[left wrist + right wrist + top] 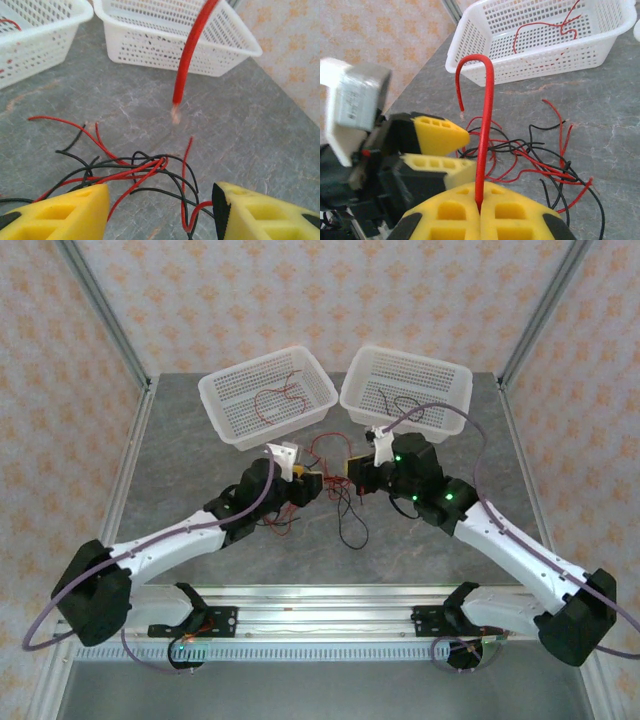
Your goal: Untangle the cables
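A tangle of thin red and black cables (333, 462) lies on the grey table between my two grippers. My right gripper (480, 207) is shut on one red cable (484, 125), which rises from the jaws and hooks over at its free end. That red cable (188, 55) hangs down in the left wrist view. My left gripper (161, 205) is open, high over the cable tangle (145, 167), with nothing between its yellow fingers (65, 212). In the top view the left gripper (308, 483) and right gripper (358, 475) nearly meet.
Two white perforated baskets stand at the back: the left basket (268, 395) holds a red wire (545, 30), the right basket (405, 390) a black one. Loose black strands (350, 525) trail toward the near edge. The left gripper's fingers (440, 135) are close beside the right gripper.
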Available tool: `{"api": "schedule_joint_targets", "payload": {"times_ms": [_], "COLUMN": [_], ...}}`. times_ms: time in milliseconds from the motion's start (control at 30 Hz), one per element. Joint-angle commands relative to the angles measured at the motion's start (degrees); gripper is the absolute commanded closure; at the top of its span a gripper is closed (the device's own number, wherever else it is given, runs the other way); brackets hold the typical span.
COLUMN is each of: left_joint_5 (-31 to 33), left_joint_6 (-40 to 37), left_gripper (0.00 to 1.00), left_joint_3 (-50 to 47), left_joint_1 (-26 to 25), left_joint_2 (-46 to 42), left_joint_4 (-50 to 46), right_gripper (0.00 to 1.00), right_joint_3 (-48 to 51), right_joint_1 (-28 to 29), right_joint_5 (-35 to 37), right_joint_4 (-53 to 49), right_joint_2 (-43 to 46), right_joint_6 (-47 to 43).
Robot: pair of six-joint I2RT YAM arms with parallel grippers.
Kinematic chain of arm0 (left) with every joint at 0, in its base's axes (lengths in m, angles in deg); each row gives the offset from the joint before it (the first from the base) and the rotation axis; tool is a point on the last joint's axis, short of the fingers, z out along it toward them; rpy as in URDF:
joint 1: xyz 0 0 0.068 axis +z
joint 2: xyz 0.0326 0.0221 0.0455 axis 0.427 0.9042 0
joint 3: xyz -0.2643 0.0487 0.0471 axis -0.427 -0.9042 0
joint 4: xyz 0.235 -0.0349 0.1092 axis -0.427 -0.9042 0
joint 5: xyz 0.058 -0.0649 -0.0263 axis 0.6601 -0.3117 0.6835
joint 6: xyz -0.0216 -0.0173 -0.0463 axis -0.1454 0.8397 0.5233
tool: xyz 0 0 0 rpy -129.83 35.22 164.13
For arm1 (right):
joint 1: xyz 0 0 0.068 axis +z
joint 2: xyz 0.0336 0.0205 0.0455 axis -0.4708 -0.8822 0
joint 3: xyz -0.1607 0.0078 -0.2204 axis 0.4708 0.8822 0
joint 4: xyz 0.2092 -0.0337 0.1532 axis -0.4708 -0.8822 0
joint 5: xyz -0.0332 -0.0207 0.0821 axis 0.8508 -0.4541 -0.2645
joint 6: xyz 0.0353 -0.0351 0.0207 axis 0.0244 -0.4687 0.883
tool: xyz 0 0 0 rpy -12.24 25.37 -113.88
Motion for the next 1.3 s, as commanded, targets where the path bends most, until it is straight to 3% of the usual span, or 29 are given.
{"api": "schedule_joint_targets", "payload": {"times_ms": [0,200,467,900,1067,1267], "left_joint_5": [-1.7,-2.2,-1.9,6.2,7.0,5.0], "left_joint_6": [-2.6,-7.6,-9.7,-10.5,-10.9,-20.7], "left_gripper": [0.42,0.42,0.42,0.43,0.42,0.38], "left_joint_3": [1.4,-1.5,-2.5,-1.0,-1.7,-0.1], "left_joint_1": [-2.1,-7.3,-9.5,-9.7,-9.7,-9.7], "left_joint_2": [1.3,1.1,0.8,1.7,-1.5,-9.6], "left_joint_4": [6.5,14.1,16.7,17.7,16.9,10.3], "right_gripper": [1.0,1.0,1.0,1.0,1.0,1.0], "right_joint_3": [-2.3,-3.9,-8.2,-18.4,-21.9,-26.5], "right_joint_1": [-0.6,-1.1,-1.2,-1.7,-2.6,-5.4], "right_joint_5": [0.7,5.7,7.8,8.7,8.7,4.3], "right_joint_4": [0.0,1.5,1.4,-2.1,-3.6,-8.2], "right_joint_2": [1.7,1.9,2.0,2.7,1.3,-2.1], "right_joint_6": [0.3,8.4,14.6,17.4,16.9,9.3]}}
